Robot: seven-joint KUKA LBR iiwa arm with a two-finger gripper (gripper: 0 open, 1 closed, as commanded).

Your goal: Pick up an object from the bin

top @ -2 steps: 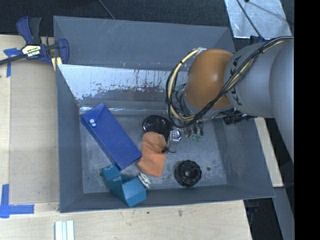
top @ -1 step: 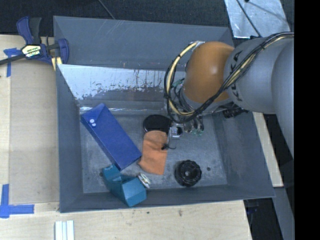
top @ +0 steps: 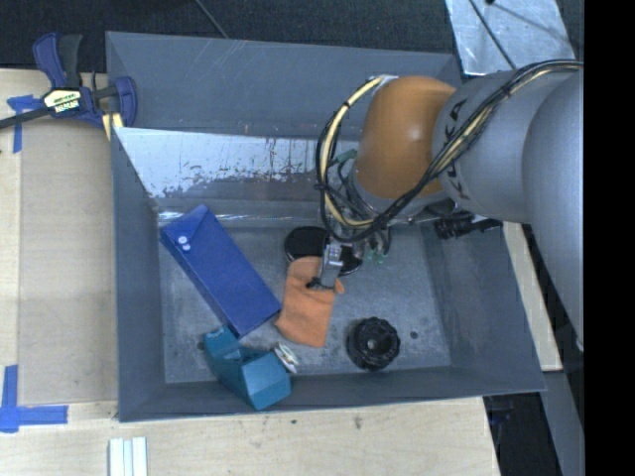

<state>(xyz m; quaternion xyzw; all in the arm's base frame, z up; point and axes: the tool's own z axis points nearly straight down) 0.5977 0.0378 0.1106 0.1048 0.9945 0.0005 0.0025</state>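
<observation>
**A:** How far along is the pick?

**B:** Early to middle, I'd judge. The gripper [top: 327,271] is down inside the bin [top: 134,296], near the middle of the floor and a little toward the back wall. Its tip is at the upper edge of a soft-looking orange piece [top: 304,317], touching it or just above it.

**A:** Has it got hold of it?

**B:** I cannot tell whether the gripper is open or closed; the tip is too small and partly lost against the orange. The orange piece appears to lie on the bin floor, so nothing looks lifted.

**A:** What else is close by?

**B:** A dark oval thing [top: 303,240] sits just behind the orange piece, toward the back wall. A long blue flat box [top: 220,271] lies slanted beside it toward the left wall. A black round disc [top: 374,343] rests near the front wall, apart from the orange piece. A teal block [top: 248,373] sits in the front-left corner.

**A:** So what's left?

**B:** Securing a grip if it has none, then raising the piece clear of the bin.
</observation>
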